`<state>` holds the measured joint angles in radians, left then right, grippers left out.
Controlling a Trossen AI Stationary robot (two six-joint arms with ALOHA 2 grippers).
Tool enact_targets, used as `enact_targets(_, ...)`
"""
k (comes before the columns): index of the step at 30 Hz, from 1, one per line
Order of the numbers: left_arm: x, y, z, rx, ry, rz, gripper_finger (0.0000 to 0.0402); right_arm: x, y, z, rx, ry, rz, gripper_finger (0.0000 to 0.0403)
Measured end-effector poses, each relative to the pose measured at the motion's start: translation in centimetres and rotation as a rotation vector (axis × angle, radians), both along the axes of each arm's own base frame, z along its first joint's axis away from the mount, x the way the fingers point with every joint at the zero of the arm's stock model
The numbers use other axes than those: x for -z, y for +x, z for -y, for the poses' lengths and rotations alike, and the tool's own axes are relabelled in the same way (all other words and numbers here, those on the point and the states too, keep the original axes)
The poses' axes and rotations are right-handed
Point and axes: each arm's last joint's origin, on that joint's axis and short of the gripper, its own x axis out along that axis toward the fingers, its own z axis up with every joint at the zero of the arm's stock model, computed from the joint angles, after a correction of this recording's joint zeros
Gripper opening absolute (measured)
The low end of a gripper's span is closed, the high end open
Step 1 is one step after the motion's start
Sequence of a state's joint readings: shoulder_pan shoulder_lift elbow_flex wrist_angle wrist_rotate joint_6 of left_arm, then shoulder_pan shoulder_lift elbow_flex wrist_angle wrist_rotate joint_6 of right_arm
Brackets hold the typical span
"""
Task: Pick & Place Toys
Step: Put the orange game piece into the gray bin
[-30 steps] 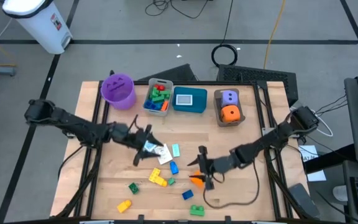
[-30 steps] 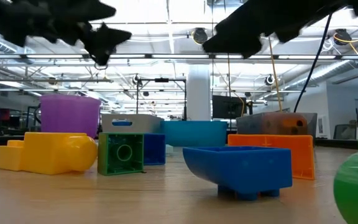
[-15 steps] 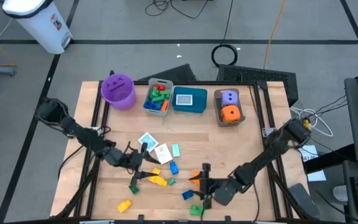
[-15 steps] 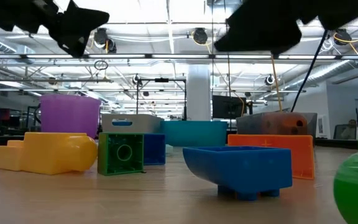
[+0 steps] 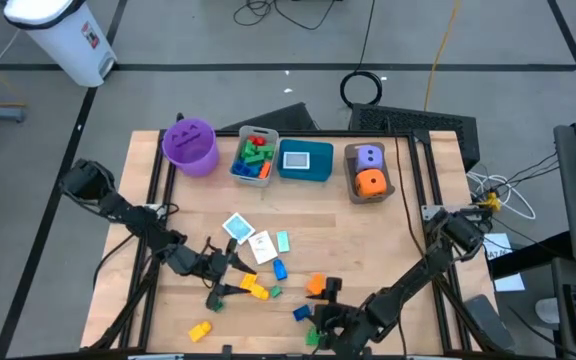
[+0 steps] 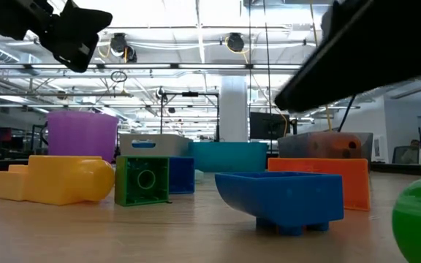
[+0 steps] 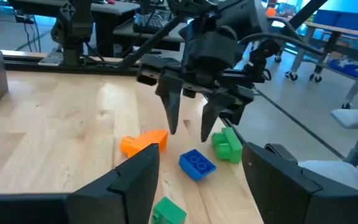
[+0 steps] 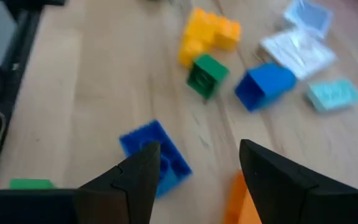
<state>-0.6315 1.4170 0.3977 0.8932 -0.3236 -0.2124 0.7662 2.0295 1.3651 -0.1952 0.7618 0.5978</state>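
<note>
Left arm runs in from the left edge of the high view, elbow bent, forearm low across the table; left gripper (image 5: 230,272) sits at lower centre-left, just above the yellow brick (image 5: 253,289). Fingers part-open, nothing between them.

Right arm folds in from the right edge and reaches along the bottom of the frame — right gripper (image 5: 320,312) hangs over the front-edge toys, fingers pointing down, spread and empty, as the left wrist view shows (image 7: 191,127).

Under and beside it: orange brick (image 5: 315,285), blue brick (image 5: 301,314), green brick (image 7: 227,143). Cards (image 5: 251,238) lie mid-table.

Purple and orange dice (image 5: 370,170) sit in the brown bin (image 5: 354,184) at upper right, more bricks in the grey bin (image 5: 237,168).
</note>
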Motion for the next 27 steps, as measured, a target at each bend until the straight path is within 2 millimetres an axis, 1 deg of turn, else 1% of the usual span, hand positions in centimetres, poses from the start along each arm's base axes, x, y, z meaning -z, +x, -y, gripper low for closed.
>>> enact_targets(2,0.0,0.0,0.0,-0.002,-0.001,0.0,0.0237,0.3,-0.3,0.3,0.049,0.019,-0.025,0.021)
enact_targets(8,0.0,0.0,0.0,-0.001,-0.002,0.0,0.0237,0.8,-1.0,1.1,0.114,-0.027,-0.085,0.021)
enact_targets(14,0.0,0.0,0.0,-0.001,-0.004,-0.001,0.0237,1.2,-1.3,2.5,0.174,-0.08,-0.159,0.021)
enact_targets(21,0.1,0.0,0.0,-0.001,-0.003,-0.007,0.0237,1.5,-1.1,4.3,0.218,-0.151,-0.236,0.021)
enact_targets(27,0.1,0.0,0.0,-0.003,-0.02,-0.016,0.0237,1.6,-1.0,5.4,0.239,-0.198,-0.285,0.021)
